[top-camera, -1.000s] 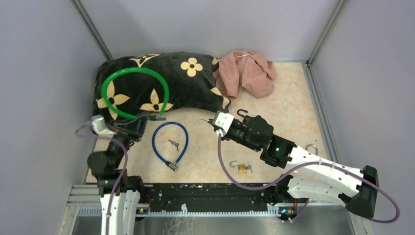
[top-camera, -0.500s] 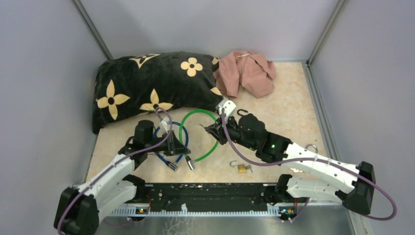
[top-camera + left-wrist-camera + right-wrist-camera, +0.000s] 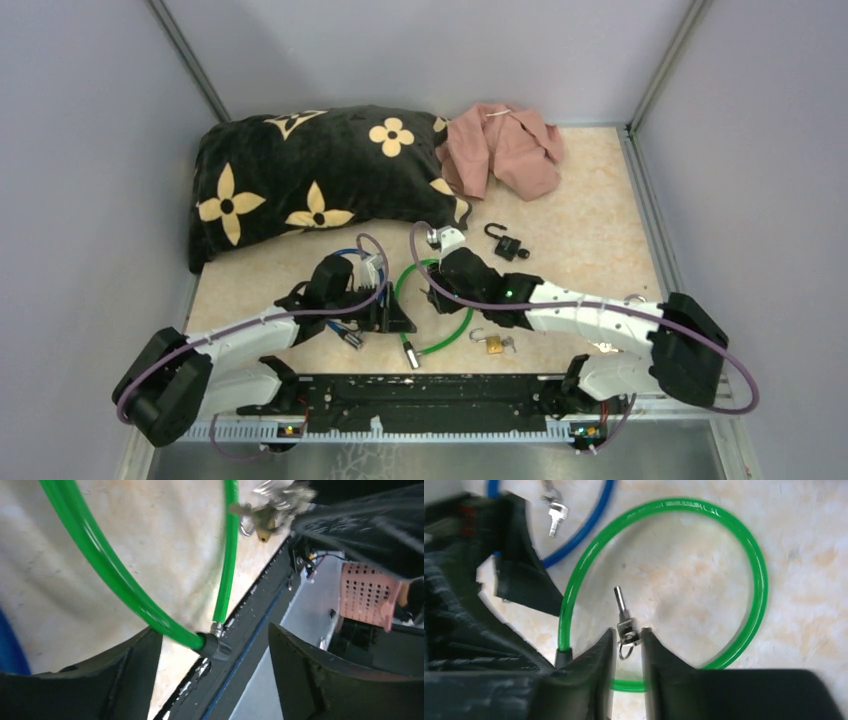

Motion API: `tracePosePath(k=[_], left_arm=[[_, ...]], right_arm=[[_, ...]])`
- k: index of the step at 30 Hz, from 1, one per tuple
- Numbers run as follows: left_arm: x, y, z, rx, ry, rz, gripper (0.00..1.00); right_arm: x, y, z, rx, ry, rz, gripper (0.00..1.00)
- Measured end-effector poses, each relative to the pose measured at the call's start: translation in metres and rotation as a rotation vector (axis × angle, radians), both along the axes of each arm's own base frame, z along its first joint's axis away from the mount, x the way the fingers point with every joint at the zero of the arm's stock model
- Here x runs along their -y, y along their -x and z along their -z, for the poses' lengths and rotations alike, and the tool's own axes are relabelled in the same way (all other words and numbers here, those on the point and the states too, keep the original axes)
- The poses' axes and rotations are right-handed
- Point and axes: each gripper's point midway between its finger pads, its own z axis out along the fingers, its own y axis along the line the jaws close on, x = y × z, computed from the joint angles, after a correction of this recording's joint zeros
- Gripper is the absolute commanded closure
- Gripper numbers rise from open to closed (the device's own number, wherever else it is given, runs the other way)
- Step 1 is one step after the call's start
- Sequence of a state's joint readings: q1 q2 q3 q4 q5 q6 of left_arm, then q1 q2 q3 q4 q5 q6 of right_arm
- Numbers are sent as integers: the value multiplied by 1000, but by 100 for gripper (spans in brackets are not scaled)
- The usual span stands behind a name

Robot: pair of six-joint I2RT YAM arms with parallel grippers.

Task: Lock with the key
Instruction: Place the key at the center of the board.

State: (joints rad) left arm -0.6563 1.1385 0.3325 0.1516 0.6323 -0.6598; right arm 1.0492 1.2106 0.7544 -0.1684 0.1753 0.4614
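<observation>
Blur smears the left wrist view, where the left tool [image 3: 214, 635] stands released, the black end of the green cable lock [image 3: 226, 555] lying between its wide-apart fingers. From above, both tools are too dark and small to read. Only the right wrist view shows the right tool [image 3: 628, 637] partly open by the key [image 3: 623, 615], seen inside the green loop, which lies on the beige speckled desk [image 3: 590, 230] between grey walls [image 3: 420, 50].

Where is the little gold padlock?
In the top view, the gold padlock lies near the table's front edge, just right of the green cable lock.
</observation>
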Motion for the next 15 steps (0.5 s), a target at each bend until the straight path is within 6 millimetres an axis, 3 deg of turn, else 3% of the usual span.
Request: tracePosePath(k=[1,3,6,10,14,15], left_arm=[[-1,-4,1,14,-10,-18,2],[-5,-11,0,44,-28,-58,2],[-15,-28,-12,125,-42,-164,2],[-35,-45,-28,193,-55,-300,2],[-59,-63,-46,247,-37,-440,2],[-67,-69,-53,264,-21,-483,2]], right_arm=[[3,-1,10,-27,35,22,40],[12,-4,26,-75,113,61,29],[25,-14,27,-93,183,121,27],[46,-49,2,-65,181,245,30],[101,-93,-3,-54,175,472,28],[117,-103,1,-65,172,534,20]])
